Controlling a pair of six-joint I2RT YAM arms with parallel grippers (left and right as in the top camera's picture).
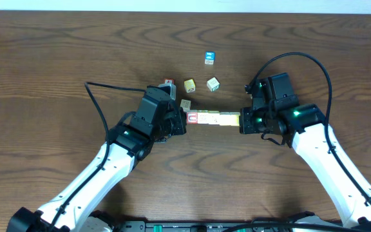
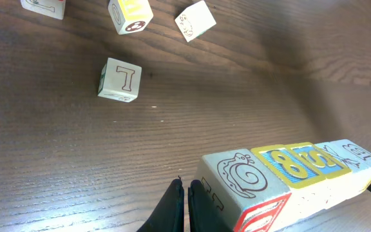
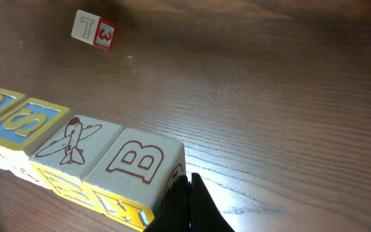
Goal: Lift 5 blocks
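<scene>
Left claw point(image 2: 186, 203) and right claw point(image 3: 189, 196) both closed tight, gripping nothing themselves, tips pressed against opposite ends of the row of five alphabet blocks point(image 1: 212, 118) spanning the gap between them: lined up and squeezed, but whether it has left the table point(image 1: 57, 64) I cannot tell.

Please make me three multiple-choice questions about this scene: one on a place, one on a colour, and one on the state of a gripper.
1. Where does the row of blocks lie?
A) between the left gripper and the right gripper
B) left of both grippers
C) right of both grippers

2. What colour is the top of the lone block farthest from the robot?
A) green
B) blue
C) black

3. How are the left gripper's fingers?
A) wide open
B) around a loose cube
C) shut together

Answers:
1 A, a gripper stands at each end.
2 B, its top face shows blue.
3 C, the left wrist view shows them side by side.
</scene>
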